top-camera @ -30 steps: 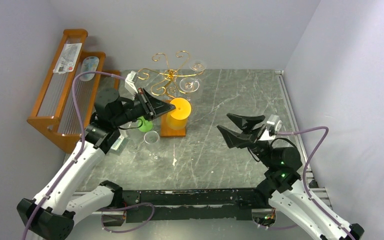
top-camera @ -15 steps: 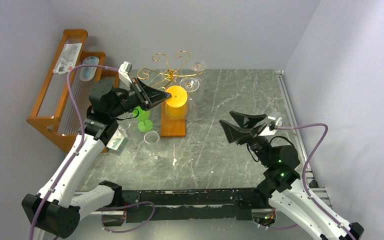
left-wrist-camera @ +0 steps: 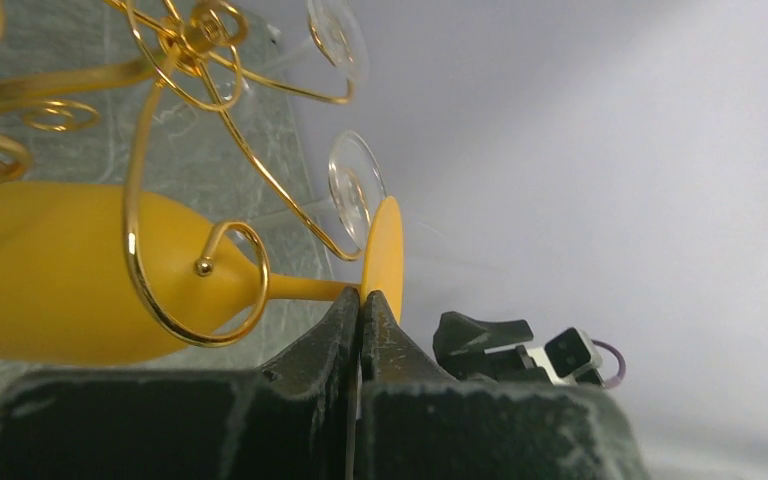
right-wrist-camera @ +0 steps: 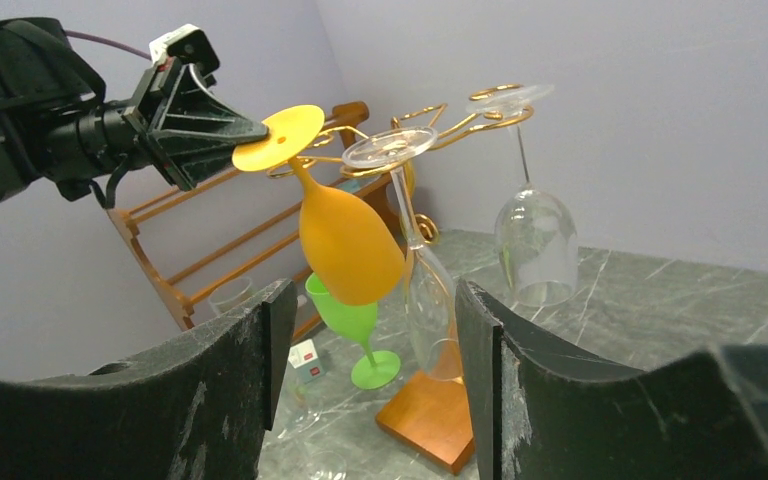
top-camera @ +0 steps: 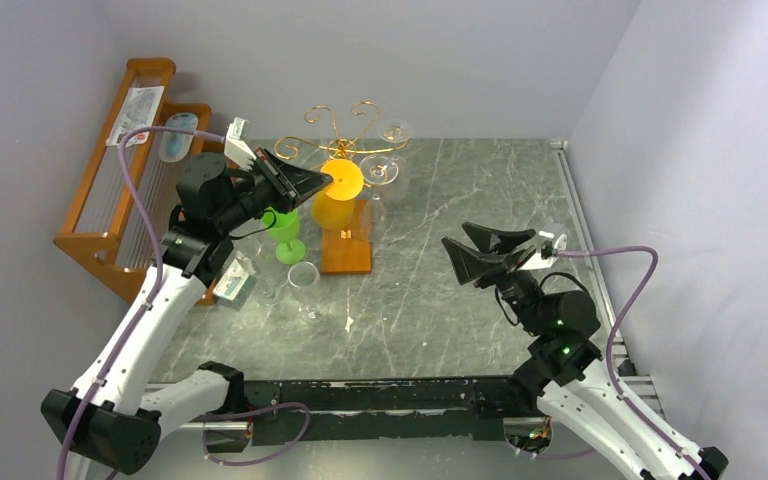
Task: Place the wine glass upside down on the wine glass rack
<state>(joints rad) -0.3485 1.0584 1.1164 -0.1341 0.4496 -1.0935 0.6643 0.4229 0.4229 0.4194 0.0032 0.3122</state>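
Note:
My left gripper (top-camera: 326,181) is shut on the rim of the foot of an orange wine glass (top-camera: 333,208). It holds the glass upside down and tilted in the air, with the bowl hanging over the rack's orange-brown base (top-camera: 348,256). The foot is level with the curled gold arms of the wine glass rack (top-camera: 341,127). In the left wrist view the orange glass (left-wrist-camera: 50,270) has its stem beside a curled wire loop (left-wrist-camera: 235,285), pinched at my left gripper (left-wrist-camera: 360,300). Two clear glasses (right-wrist-camera: 426,285) (right-wrist-camera: 535,238) hang on the rack. My right gripper (top-camera: 455,237) is open and empty.
A stepped brown wooden shelf (top-camera: 120,190) stands at the left wall. A green wine glass (top-camera: 285,235) stands upright left of the rack's base. A clear cup (top-camera: 303,275) and a small box (top-camera: 232,285) sit near it. Walls close the back and right.
My left gripper has lifted the orange glass and carried it back toward the rack's arms, tilting it further over. My right gripper shifted slightly and stays open.

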